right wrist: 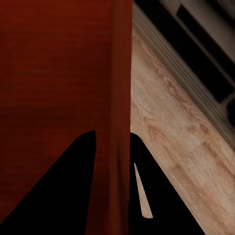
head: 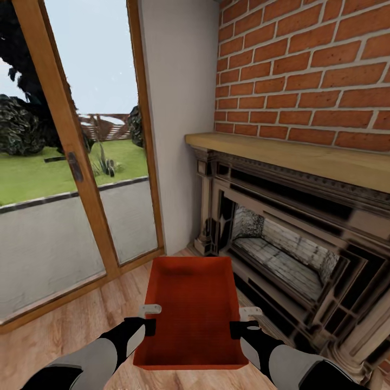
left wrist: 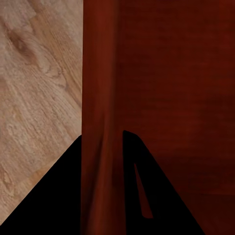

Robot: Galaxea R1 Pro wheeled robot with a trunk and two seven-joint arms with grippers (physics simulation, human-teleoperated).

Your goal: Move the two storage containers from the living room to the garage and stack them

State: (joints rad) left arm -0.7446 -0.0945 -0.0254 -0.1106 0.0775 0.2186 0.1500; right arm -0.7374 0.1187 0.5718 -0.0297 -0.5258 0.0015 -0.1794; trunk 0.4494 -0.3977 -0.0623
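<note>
The robot held one orange-red bin [head: 189, 309] out in front of it, above the light wood floor [head: 70, 325] of the living room, between the glass door [head: 65, 162] and the brick-topped fireplace [head: 303, 238]. The left gripper [head: 150, 318] was pinched on the bin's left wall, and the left wrist view showed that wall [left wrist: 100, 147] running between its two dark fingers [left wrist: 147, 196]. The right gripper [head: 244, 320] was clamped the same way on the right wall [right wrist: 120, 147]. The step in hand looked like carrying the bin away toward the garage. Done well, that would probably mean keeping both grips firm and level, so the thin walls did not slip or twist, and turning the base wide enough to keep the far end of the bin from catching the fireplace or the door frame. The bin was open-topped and looked empty, its inner base bare. The second bin could not be placed from these views.
</note>
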